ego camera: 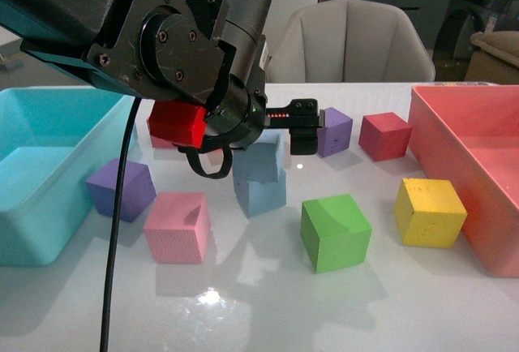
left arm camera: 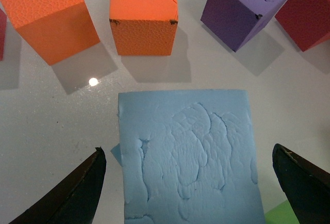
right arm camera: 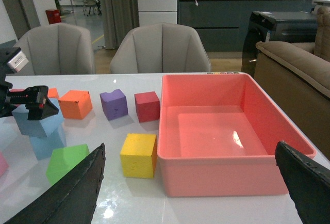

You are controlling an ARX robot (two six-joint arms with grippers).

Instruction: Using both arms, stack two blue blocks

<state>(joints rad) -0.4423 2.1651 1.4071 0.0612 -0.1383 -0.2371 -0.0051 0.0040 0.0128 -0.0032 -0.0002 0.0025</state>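
Two pale blue blocks stand stacked in the middle of the table, the upper block [ego camera: 261, 156] skewed on the lower block [ego camera: 263, 195]. My left gripper [left arm camera: 188, 185] hangs open straight above the stack, its black fingers [left arm camera: 77, 193] wide apart on either side of the upper block's pitted top [left arm camera: 185, 152] and clear of it. A corner of the lower block [left arm camera: 116, 154] peeks out underneath. The right wrist view shows the stack [right arm camera: 37, 123] with the left gripper [right arm camera: 31, 100] over it. My right gripper [right arm camera: 188, 193] is open and empty, off to the right of the stack, facing the pink bin; it is out of the front view.
A turquoise bin [ego camera: 49, 182] stands at the left and a pink bin [ego camera: 470, 157] at the right. Round the stack lie a purple cube [ego camera: 122, 188], pink cube [ego camera: 178, 226], green cube [ego camera: 335, 232], yellow cube [ego camera: 430, 211], dark red cube [ego camera: 384, 135] and orange cubes [left arm camera: 143, 15].
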